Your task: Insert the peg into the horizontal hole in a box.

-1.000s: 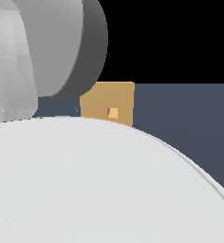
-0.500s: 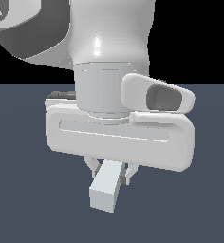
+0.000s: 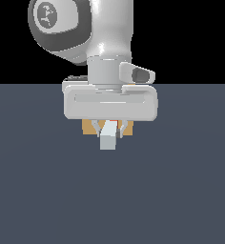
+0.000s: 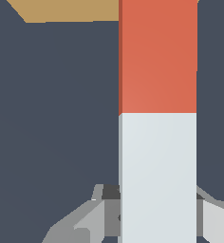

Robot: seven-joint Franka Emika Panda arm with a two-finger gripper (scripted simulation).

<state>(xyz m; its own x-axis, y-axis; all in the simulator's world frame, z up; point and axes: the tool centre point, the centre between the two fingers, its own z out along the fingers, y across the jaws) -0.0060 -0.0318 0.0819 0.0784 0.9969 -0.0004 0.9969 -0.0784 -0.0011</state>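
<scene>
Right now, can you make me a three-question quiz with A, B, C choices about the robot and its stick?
1. Where is the box?
A. behind the hand
B. on top of the arm
C. lying in front of the peg

2. What colours is the peg?
A. all blue
B. red-orange and pale grey-white
C. green and black

3. What is the hand doing?
A. hanging open with nothing in it
B. shut on the box
C. shut on the peg

Answers:
1 A, tan edges peek out from behind the hand in the exterior view.
2 B, the wrist view shows both halves.
3 C, the fingers sit tight on either side of the peg.
</scene>
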